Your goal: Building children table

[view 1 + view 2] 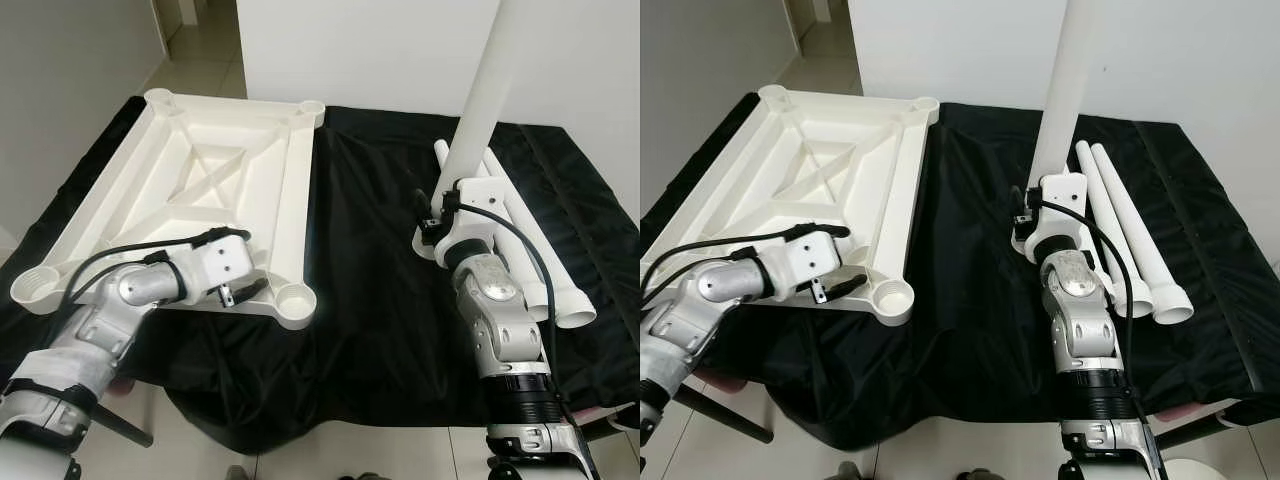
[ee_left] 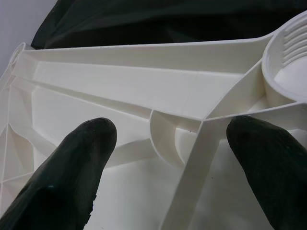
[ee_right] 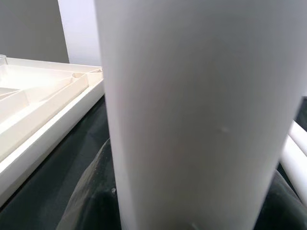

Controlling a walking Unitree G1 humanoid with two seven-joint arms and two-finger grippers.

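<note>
The white plastic tabletop (image 1: 200, 170) lies upside down on the black cloth, its ribs and round corner sockets facing up. My left gripper (image 1: 243, 292) sits at its near edge beside the near right socket (image 1: 293, 297). It is open, and its fingers (image 2: 72, 172) stand on either side of a rib (image 2: 192, 191) without touching it. My right gripper (image 1: 457, 190) is shut on a white table leg (image 1: 485, 90) and holds it nearly upright above the cloth, right of the tabletop. In the right wrist view the leg (image 3: 192, 115) is very close.
Two or more white legs (image 1: 1130, 220) lie side by side on the black cloth (image 1: 370, 220) behind my right arm. A white wall stands behind the table. Light floor tiles show past the cloth's near edge.
</note>
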